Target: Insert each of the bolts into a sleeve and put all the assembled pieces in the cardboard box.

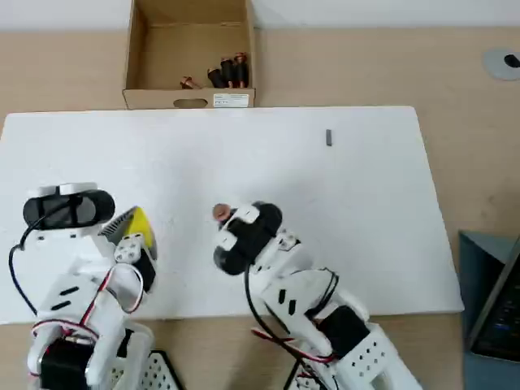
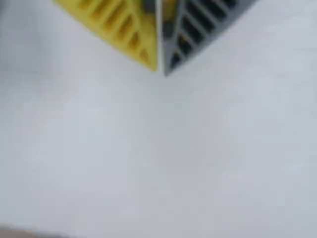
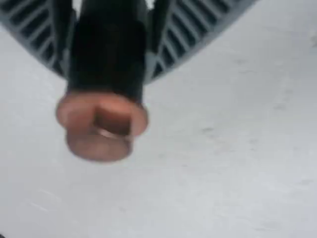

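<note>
The open cardboard box stands by the desk's far edge. A cluster of dark assembled pieces with copper ends lies by its near wall, a loose bolt just beside them. A small thin grey piece lies toward the desk's far right. Near the desk's middle, the right gripper clamps a black sleeve with a copper bolt head protruding.

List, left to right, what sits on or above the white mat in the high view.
left gripper → sleeved bolt held in the right gripper → small thin grey piece
</note>
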Robot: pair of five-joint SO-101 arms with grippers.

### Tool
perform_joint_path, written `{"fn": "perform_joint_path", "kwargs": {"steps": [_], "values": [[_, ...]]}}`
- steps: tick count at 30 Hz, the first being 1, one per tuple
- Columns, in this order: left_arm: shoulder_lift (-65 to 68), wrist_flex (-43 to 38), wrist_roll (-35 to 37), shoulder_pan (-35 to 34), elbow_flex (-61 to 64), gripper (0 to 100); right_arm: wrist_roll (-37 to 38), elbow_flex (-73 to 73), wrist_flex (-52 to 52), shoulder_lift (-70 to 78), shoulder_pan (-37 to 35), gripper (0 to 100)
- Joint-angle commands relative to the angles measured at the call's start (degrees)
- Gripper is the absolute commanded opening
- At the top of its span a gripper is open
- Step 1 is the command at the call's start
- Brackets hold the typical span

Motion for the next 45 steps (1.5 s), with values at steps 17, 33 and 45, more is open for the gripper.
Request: {"fn": "perform_joint_path", "kwargs": {"steps": [17,33,45], "values": [[0.04,-19.78,-13.45,-8.70,27.87,0,-5.45,-15.69,2.11,6.55,13.76,0.9],[0.31,-19.16,-13.36,-8.97,28.75,0,-5.45,-46.37,-9.32,47.52,17.63,0.9],[0.13,-19.16,-13.01,-9.14,28.75,0,-5.01,-68.09,-23.47,79.34,18.86,0.9]]}}
